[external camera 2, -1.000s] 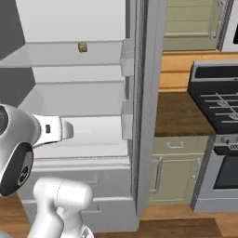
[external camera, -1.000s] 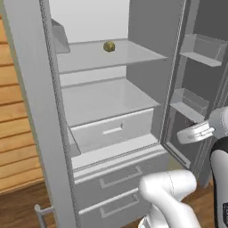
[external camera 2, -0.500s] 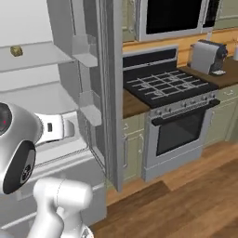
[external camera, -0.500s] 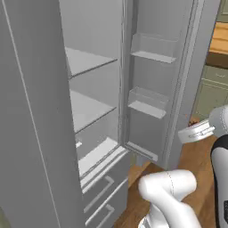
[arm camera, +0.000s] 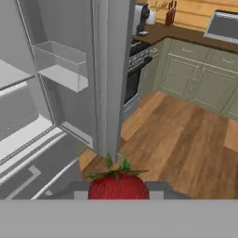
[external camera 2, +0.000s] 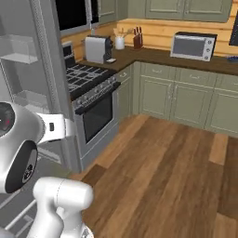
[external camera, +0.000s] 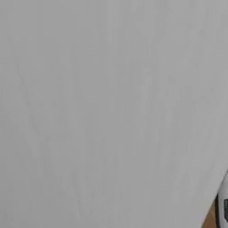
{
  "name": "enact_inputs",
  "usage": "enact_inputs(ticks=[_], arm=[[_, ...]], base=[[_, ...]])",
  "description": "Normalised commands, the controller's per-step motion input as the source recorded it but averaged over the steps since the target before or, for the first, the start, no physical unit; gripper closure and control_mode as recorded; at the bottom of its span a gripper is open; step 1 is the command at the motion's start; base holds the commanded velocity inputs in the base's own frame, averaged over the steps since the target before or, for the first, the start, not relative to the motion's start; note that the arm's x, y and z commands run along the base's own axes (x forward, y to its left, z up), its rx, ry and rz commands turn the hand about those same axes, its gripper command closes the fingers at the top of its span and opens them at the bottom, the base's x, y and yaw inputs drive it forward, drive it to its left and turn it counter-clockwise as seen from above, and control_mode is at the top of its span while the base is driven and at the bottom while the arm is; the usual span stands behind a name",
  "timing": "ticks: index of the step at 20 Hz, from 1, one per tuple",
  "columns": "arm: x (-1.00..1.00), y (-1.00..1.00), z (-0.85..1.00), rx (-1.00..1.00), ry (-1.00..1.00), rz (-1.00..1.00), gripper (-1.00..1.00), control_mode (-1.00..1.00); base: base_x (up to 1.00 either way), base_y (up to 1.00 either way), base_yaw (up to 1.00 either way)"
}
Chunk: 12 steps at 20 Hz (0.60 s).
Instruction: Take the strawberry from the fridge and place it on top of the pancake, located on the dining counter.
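End effector (arm camera: 117, 194) clamped on the strawberry (arm camera: 117, 186), held at the bottom of the hand view just outside the open fridge (arm camera: 69, 93) door edge, above wooden floor (arm camera: 186, 139).

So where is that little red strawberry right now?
In the hand view, the small red strawberry sits bottom centre in the claw, with the open grey fridge door ahead.

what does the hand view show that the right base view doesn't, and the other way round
Hand view alone: the strawberry at the bottom edge, in the gripper, and the open fridge's door edge seen close up with a door bin.

Right base view alone: the robot's white arm, the toaster and the microwave.

Both: the stove, green cabinets and wood floor.
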Motion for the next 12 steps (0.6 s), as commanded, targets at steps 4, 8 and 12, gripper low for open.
enact_inputs(ticks=[4,8,12], arm=[[0.00,0.00,0.00,0.00,0.00,0.00,1.00,1.00],[0.00,0.00,0.00,0.00,0.00,0.00,1.00,1.00],[0.00,0.00,0.00,0.00,0.00,0.00,1.00,1.00]], base=[[-0.93,-0.41,-0.61],[-1.00,-0.29,-0.47],[-1.00,-0.35,-0.32]])
